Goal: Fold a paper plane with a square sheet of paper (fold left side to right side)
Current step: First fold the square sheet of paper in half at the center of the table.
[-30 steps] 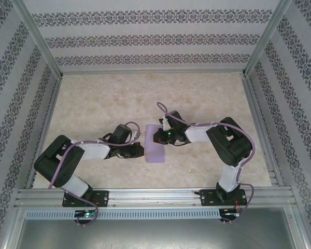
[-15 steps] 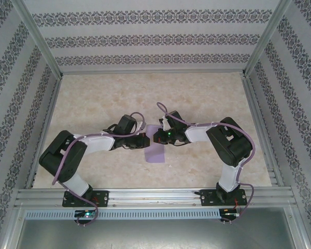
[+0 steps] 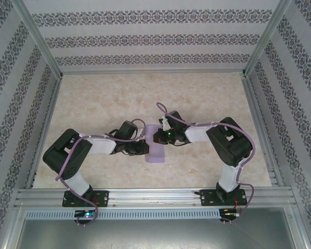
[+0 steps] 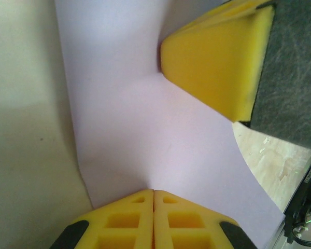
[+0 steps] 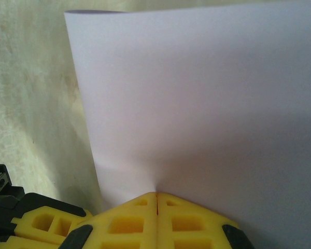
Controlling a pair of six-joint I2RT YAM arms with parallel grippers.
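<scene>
Left gripper (image 4: 153, 194) and right gripper (image 5: 156, 196), fingers pressed together, each press down on the lavender paper (image 4: 124, 124). Bare table (image 3: 119, 98) lies all around. From above, the grippers hide parts of the paper's middle.

The left hand (image 3: 144, 148) and right hand (image 3: 157, 138) are crowding the bench (image 3: 103, 98) centre. Both are pressing on the square sheet of paper (image 3: 157, 154), just beside each other, leaving a narrow gap between them. The far half of the bench and its corners are lying free. Patterned walls (image 3: 145, 39) and the front rail (image 3: 155, 196) are bounding the workspace on all sides.
</scene>
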